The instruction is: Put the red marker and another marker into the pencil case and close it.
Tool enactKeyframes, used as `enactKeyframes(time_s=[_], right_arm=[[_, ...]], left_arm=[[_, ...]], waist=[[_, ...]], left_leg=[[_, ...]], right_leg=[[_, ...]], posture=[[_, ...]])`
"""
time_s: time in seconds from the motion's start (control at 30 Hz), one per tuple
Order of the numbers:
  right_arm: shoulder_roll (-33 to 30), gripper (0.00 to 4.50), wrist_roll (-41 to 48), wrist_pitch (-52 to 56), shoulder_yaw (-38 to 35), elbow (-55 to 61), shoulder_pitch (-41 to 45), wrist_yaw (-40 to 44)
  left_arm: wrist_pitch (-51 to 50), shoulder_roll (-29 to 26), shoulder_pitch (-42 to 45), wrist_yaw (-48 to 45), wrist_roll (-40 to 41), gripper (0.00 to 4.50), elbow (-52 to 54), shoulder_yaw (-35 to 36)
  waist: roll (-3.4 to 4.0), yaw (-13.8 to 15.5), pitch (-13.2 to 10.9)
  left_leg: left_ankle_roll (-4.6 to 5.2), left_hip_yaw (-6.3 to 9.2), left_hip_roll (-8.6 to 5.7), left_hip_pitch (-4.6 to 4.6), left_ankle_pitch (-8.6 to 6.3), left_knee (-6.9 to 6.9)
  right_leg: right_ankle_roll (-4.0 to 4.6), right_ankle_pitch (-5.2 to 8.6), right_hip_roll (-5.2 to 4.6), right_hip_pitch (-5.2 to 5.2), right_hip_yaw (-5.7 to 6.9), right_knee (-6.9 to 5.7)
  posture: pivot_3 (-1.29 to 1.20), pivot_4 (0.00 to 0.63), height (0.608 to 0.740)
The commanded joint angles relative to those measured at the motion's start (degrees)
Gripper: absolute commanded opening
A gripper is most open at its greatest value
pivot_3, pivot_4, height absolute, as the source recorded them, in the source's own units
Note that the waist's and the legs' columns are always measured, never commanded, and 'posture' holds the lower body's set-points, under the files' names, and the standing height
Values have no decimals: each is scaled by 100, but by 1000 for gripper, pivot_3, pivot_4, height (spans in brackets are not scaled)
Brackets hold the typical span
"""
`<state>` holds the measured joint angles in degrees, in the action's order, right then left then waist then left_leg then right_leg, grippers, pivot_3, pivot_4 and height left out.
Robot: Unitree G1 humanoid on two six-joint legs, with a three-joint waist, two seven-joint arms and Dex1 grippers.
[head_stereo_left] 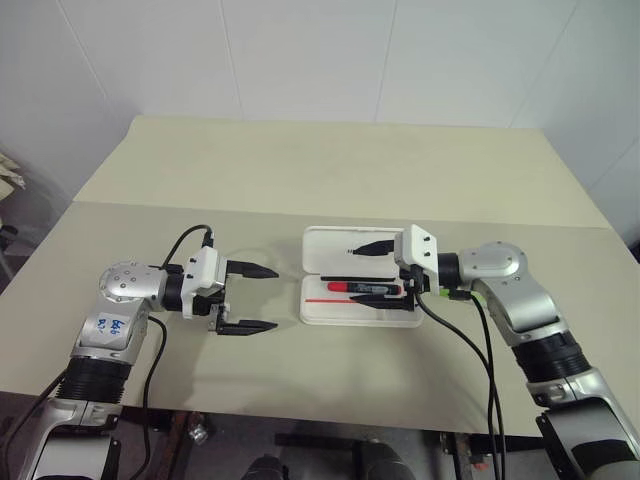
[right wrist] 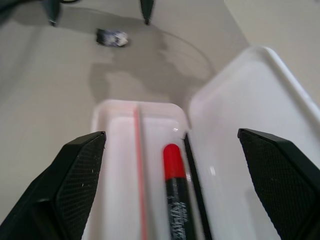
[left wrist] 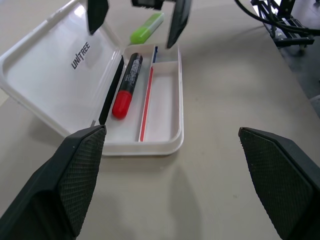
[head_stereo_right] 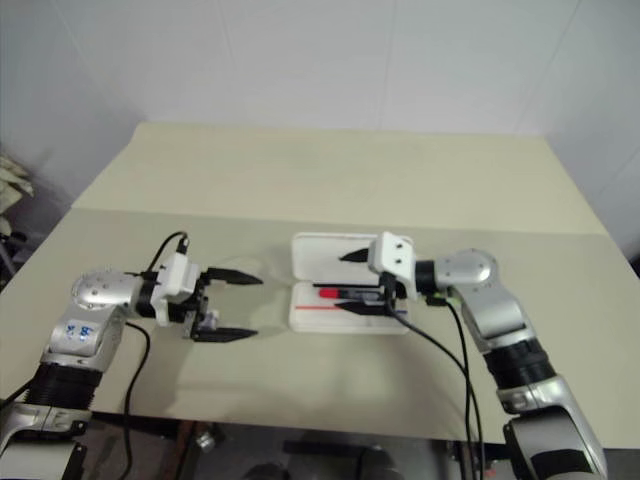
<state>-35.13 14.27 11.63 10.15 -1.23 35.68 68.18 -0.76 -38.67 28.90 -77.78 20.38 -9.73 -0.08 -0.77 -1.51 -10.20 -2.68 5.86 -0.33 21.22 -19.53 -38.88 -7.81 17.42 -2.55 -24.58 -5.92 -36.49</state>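
The pencil case [head_stereo_left: 330,252] lies open in the middle of the table, its white lid [left wrist: 55,65] leaning back. The red marker [left wrist: 127,85] lies inside the tray [right wrist: 115,165] beside the hinge, its red cap toward the left arm. My right gripper [head_stereo_left: 352,273] hovers open just over the case with nothing between its fingers. The other marker, a lime-green one [left wrist: 147,27], rests on the table beyond the case, behind the right gripper. My left gripper [head_stereo_left: 276,298] is open and empty to the left of the case, pointing at it with a gap between them.
Black cables [head_stereo_left: 480,340] hang from the right wrist to the front table edge. A small white and blue bit [right wrist: 112,37] shows under the left gripper. The beige table [head_stereo_left: 330,170] stretches back to a white wall.
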Motion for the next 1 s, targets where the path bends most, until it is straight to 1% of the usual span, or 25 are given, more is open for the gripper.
enactKeyframes(time_s=[0.03,0.13,0.2,0.3,0.4,0.53,0.77,1.0], right_arm=[[-402,4478,440,543,-421,922,-360,49],[-889,4478,786,1022,-866,1409,-854,60],[-1197,4478,917,1172,-1167,1475,-1159,85],[-1583,4478,767,941,-1442,1084,-1408,142],[-1884,4478,508,524,-1594,190,-1342,194],[-2053,4478,181,-56,-1406,-1091,-951,424],[-1905,4478,-529,-1054,-809,-2681,-232,939],[-1524,4478,-1208,-1809,-283,-4528,1107,1150]], left_arm=[[43,8,104,-78,123,4500,54,39],[55,63,156,-118,119,4500,4,1],[88,113,219,-148,105,4500,-65,-30],[130,203,331,-172,85,4500,-148,-67],[160,307,424,-198,80,4500,-195,-111],[175,413,477,-212,57,4500,-211,-154],[134,526,561,-180,104,4500,-234,-119],[192,357,314,32,23,4500,5,25]], waist=[[0,24,0],[0,35,0],[0,59,0],[0,87,0],[0,59,-1],[0,25,-1],[3,-24,-2],[9,-32,-6]], left_leg=[[0,-1,-1,2,0,-1],[2,-3,-4,4,-1,-1],[3,-5,-4,3,-2,-1],[3,-18,-17,0,-1,-4],[3,-30,-21,-6,0,-5],[4,-39,-21,-6,2,-6],[3,-39,-10,-6,2,-4],[-1,-42,-7,-10,4,-7]], right_leg=[[0,0,-2,0,0,2],[0,0,-4,1,2,5],[0,0,-3,2,3,5],[0,0,3,5,3,2],[3,-2,7,7,1,-2],[3,-3,7,7,2,-2],[3,-3,8,5,0,-1],[1,-5,8,4,-8,-4]], posture=[[0,150,740],[0,150,740],[0,150,740],[0,150,740],[0,150,740],[0,150,740],[0,150,740],[0,150,740]])
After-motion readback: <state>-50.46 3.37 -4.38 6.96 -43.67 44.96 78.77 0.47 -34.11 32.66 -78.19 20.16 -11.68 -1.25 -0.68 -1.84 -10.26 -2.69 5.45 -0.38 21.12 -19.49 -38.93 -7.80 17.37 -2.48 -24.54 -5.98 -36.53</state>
